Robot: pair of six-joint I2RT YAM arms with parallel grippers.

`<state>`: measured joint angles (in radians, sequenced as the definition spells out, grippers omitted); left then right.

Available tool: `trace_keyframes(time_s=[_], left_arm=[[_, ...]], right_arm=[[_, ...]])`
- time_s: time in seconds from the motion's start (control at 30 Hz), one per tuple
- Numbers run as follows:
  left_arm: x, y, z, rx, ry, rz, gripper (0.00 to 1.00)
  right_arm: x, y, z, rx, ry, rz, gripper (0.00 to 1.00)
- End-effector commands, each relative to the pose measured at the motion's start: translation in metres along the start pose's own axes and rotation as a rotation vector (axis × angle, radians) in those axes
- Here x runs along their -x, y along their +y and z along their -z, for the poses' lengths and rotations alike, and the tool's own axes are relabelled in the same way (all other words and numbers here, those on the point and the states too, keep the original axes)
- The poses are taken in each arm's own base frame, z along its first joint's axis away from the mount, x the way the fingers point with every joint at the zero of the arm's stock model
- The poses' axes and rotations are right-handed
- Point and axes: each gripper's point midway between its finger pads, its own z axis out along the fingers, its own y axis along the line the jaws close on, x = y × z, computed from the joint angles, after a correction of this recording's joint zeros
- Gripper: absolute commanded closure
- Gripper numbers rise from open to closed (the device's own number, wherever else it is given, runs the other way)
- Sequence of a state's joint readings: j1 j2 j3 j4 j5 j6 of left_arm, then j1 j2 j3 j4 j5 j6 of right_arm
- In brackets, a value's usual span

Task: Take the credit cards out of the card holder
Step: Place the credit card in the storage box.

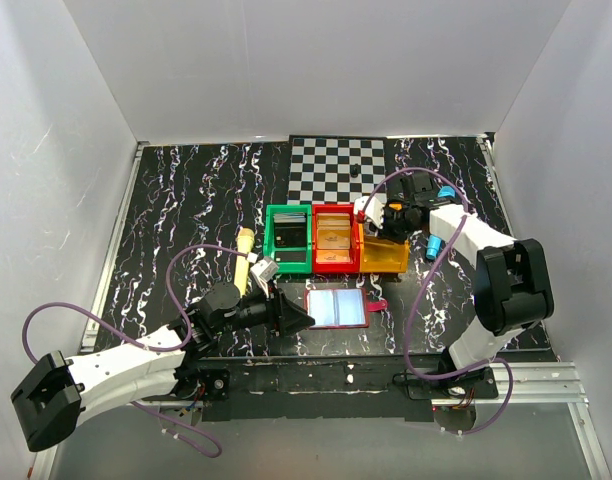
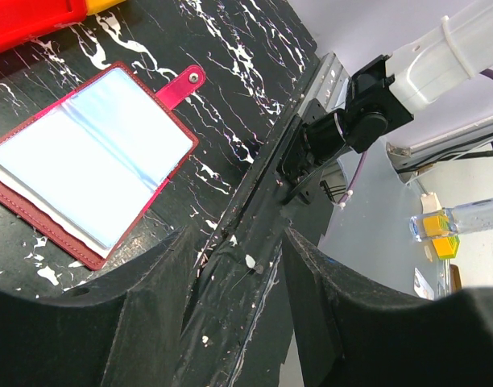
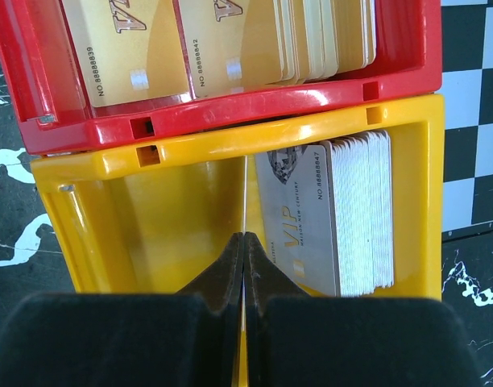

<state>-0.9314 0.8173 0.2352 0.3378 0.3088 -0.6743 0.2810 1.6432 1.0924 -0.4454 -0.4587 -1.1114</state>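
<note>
The card holder (image 1: 336, 308) lies open near the table's front edge, pale blue-grey inside with a red border and a red snap tab. In the left wrist view it (image 2: 85, 157) lies at the upper left. My left gripper (image 1: 296, 320) is open and empty just left of it, its jaws (image 2: 234, 242) spread over the tabletop. My right gripper (image 1: 371, 212) is over the yellow bin (image 1: 384, 262). In the right wrist view it (image 3: 245, 238) is shut on a thin card (image 3: 246, 193), seen edge-on above the bin's floor (image 3: 150, 218).
A stack of silver cards (image 3: 343, 210) leans in the yellow bin's right side. The red bin (image 3: 230, 113) holds gold cards. The green bin (image 1: 288, 235) stands at the left. A chessboard (image 1: 336, 168) lies behind, and a yellow tube (image 1: 244, 255) lies left of the bins.
</note>
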Motion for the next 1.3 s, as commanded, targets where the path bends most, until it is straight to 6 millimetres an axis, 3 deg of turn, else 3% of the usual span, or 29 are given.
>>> trace_keyframes(time_s=[0.0,0.47,0.87,1.27], left_arm=[[-0.003,0.002,0.001,0.001,0.006,0.003,0.53],[-0.004,0.004,0.003,0.011,-0.002,0.011,0.52],[-0.005,0.004,0.002,0.011,0.003,0.012,0.51],[-0.005,0.006,0.004,0.015,0.0,0.012,0.51]], right_arm=[[0.011,-0.013,-0.003,-0.017,-0.013,0.061,0.99],[0.0,-0.017,-0.013,-0.045,0.026,0.023,0.99],[0.006,-0.031,-0.008,-0.106,0.02,-0.012,0.99],[0.008,-0.046,-0.003,-0.171,0.028,-0.038,0.9]])
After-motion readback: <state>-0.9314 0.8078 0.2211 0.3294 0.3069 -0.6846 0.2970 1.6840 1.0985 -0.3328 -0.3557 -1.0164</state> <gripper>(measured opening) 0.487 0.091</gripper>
